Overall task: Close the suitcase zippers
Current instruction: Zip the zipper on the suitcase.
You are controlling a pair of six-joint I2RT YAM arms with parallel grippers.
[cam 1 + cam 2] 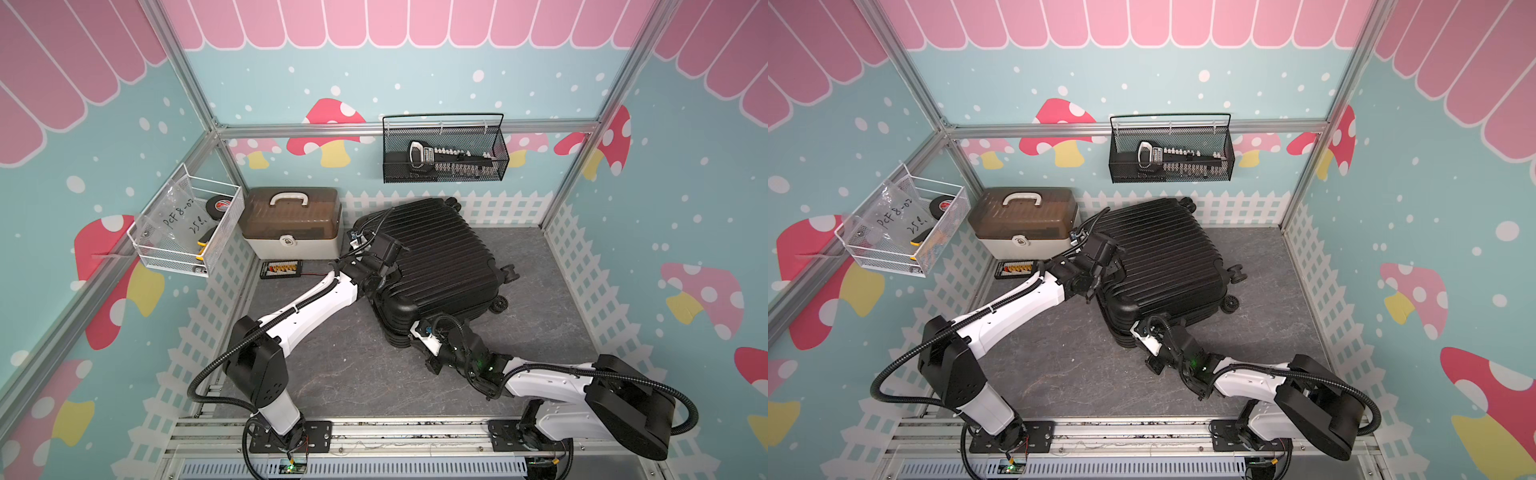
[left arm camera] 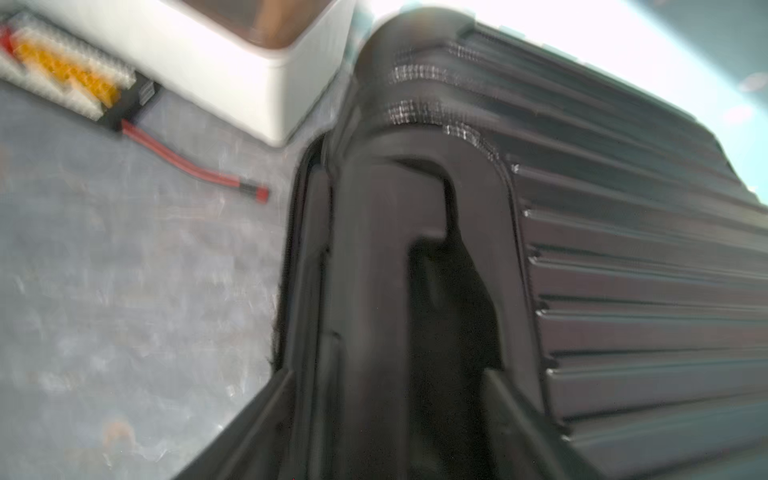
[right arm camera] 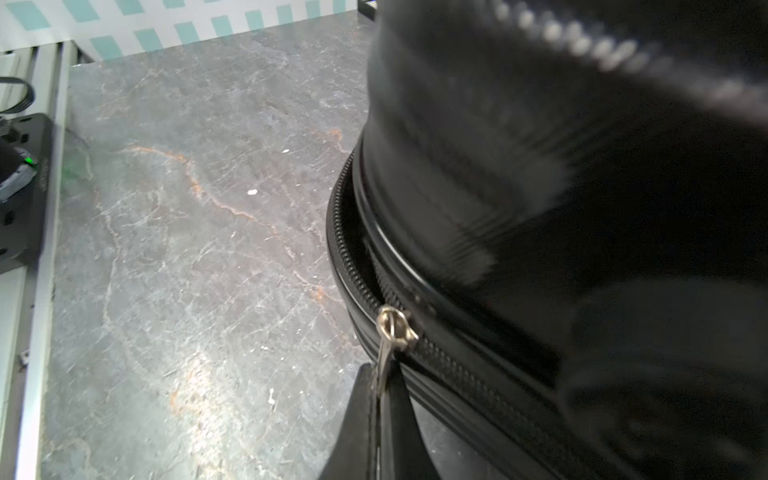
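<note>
The suitcase (image 1: 436, 257) lies flat on the table (image 1: 332, 374), ribbed shell up, toward the back and just beside the box (image 1: 291, 232). Its near corner faces the right arm.

At that corner the zip (image 3: 361, 286) is joined on one side of the pull (image 3: 395, 326). On the other side, round the curve of the corner, the two tooth rows stand apart.

The right gripper (image 3: 380, 390) has its fingers pressed together on the pull's metal tab. The left gripper (image 2: 386, 374) sits at the case's left edge with its fingers spread either side of a handle (image 2: 415, 208), gripping nothing.

Step in hand, as judged: draw the pull along the open stretch.
- Keep the pull direction in line with the track and follow the corner's curve. A straight tug is likely to jam the slider or slip the tab.
- Keep the tab low and close to the seam.
- Steady the case with the left gripper. The case has wheels and may slide or turn under the pull.
- Check that the shell halves meet ahead of the slider.

Not visible:
- Both top views hide the seam under the upper shell, and the right fingertips under the wrist.
- No second pull is seen.
- How much of the zip is open beyond the corner cannot be told.
- The left wrist view is blurred, so contact with the handle is unclear.
</note>
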